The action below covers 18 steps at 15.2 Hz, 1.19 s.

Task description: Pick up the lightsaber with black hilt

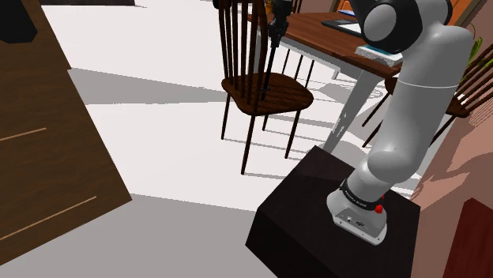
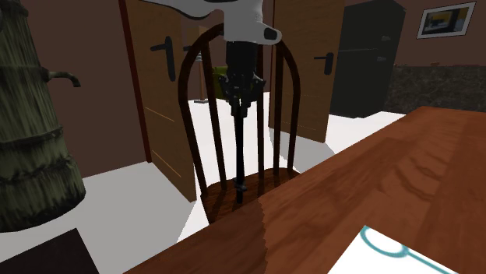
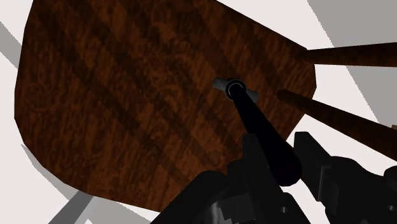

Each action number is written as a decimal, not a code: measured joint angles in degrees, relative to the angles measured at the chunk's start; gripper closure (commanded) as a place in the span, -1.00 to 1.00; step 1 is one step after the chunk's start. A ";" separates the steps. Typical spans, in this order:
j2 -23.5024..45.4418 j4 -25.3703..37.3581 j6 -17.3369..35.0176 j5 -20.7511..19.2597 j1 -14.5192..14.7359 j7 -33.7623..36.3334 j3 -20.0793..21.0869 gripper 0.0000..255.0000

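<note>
The lightsaber (image 1: 269,67) is a thin, all-black rod that hangs upright over the dark wooden chair seat (image 1: 278,95). My gripper (image 1: 276,30) is shut on its upper end. In the second exterior view the gripper (image 2: 240,105) sits in front of the chair's spindle back, and the lightsaber (image 2: 241,152) reaches down to a small cross-piece just above the seat (image 2: 222,201). In the wrist view the black fingers (image 3: 254,156) clasp the rod (image 3: 257,121), whose far end with a grey cross-piece points at the seat (image 3: 127,108). Whether the tip touches the seat I cannot tell.
A brown wooden table (image 2: 374,187) stands right beside the chair, with a white sheet (image 2: 397,249) on it. Further chairs ring the table (image 1: 316,31). A dark wooden panel (image 1: 39,142) fills the shoulder view's left. My stand (image 1: 316,213) is a dark box.
</note>
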 measured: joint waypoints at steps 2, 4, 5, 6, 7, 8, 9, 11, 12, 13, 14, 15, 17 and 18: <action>-0.04 -0.06 0.04 -0.01 0.00 0.00 -0.01 1.00; -0.04 -0.07 0.04 -0.01 -0.01 -0.02 -0.01 1.00; -0.05 -0.07 0.03 -0.02 -0.01 -0.02 -0.02 1.00; 0.00 0.35 -0.39 0.00 -0.01 0.01 0.00 1.00; 0.24 1.21 -1.03 0.09 -0.10 -0.02 -0.01 1.00; 0.51 2.27 -1.82 0.17 -0.22 -0.08 -0.04 1.00; 0.95 3.69 -2.82 0.29 -0.39 -0.13 -0.06 1.00; 1.48 5.88 -4.50 0.46 -0.62 -0.19 -0.10 1.00; 1.60 6.94 -5.44 0.50 -0.64 -0.08 -0.08 1.00; 1.88 8.02 -6.24 0.59 -0.76 -0.11 -0.10 1.00; 2.28 9.44 -7.27 0.71 -0.89 -0.09 -0.10 1.00; 2.81 10.99 -8.29 0.87 -1.06 -0.08 -0.10 1.00; 4.02 14.60 -10.72 1.24 -1.56 -0.20 -0.13 1.00; 4.63 16.28 -11.81 1.44 -1.86 -0.31 -0.17 1.00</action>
